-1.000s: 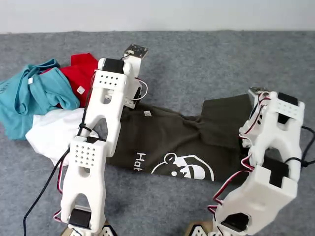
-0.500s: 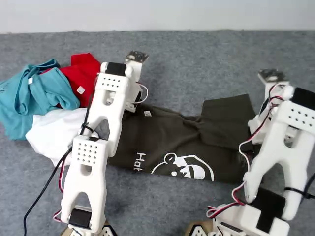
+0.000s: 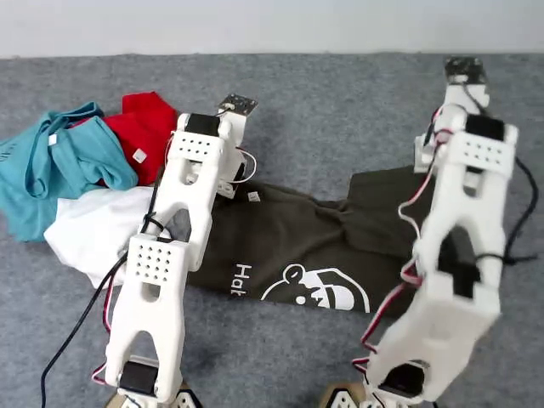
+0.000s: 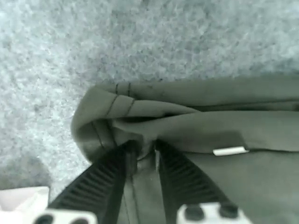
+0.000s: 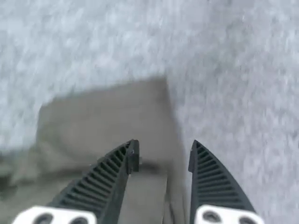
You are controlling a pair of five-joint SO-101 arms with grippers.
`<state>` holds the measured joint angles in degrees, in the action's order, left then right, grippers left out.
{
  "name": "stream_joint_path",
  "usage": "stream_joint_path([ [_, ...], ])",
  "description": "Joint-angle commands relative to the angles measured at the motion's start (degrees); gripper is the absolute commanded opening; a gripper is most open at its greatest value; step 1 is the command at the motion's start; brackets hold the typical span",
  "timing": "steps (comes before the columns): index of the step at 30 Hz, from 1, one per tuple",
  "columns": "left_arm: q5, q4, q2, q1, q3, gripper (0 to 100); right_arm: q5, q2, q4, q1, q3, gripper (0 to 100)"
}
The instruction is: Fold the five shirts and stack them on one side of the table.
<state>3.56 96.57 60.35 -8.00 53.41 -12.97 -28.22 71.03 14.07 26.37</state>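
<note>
Item: olive-brown shirt point(image 3: 314, 242), white printed graphic face-up. It lies rumpled on the grey carpeted table point(image 3: 340, 110), long axis running side to side between my two arms, with its neck label point(image 4: 230, 150) toward my left arm.

My left gripper point(image 4: 145, 148): jaws closed on a bunched fold at the shirt's edge, near the label.

My right gripper point(image 5: 164, 149): jaws spread, over the shirt's opposite corner.

Teal shirt point(image 3: 59, 161), red shirt point(image 3: 144, 127) and white shirt point(image 3: 93, 225): heaped beside the olive shirt's left end.

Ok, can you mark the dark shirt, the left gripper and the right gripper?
dark shirt point(image 3: 314, 246), high view, on the fabric above the print.
left gripper point(image 4: 142, 148), left wrist view, between the fingertips pinching a fold.
right gripper point(image 5: 164, 151), right wrist view, gap between the open fingertips.
</note>
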Motion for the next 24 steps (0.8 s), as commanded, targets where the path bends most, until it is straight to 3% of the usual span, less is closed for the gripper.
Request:
stream_joint_path([
  [1,-0.2,-0.6,0.1,0.4,0.2,8,1.1,-11.8,1.4,-0.6,17.4,18.7],
  [14,-0.2,-0.6,0.2,0.2,0.1,8,0.8,-45.6,13.0,-0.7,60.0,18.4],
  [19,-0.2,-0.6,0.2,0.2,0.1,8,0.7,-48.8,15.5,-1.5,65.2,1.2],
  [24,-0.2,-0.6,0.2,0.2,0.1,8,0.7,-48.7,15.5,-1.5,65.2,1.0],
])
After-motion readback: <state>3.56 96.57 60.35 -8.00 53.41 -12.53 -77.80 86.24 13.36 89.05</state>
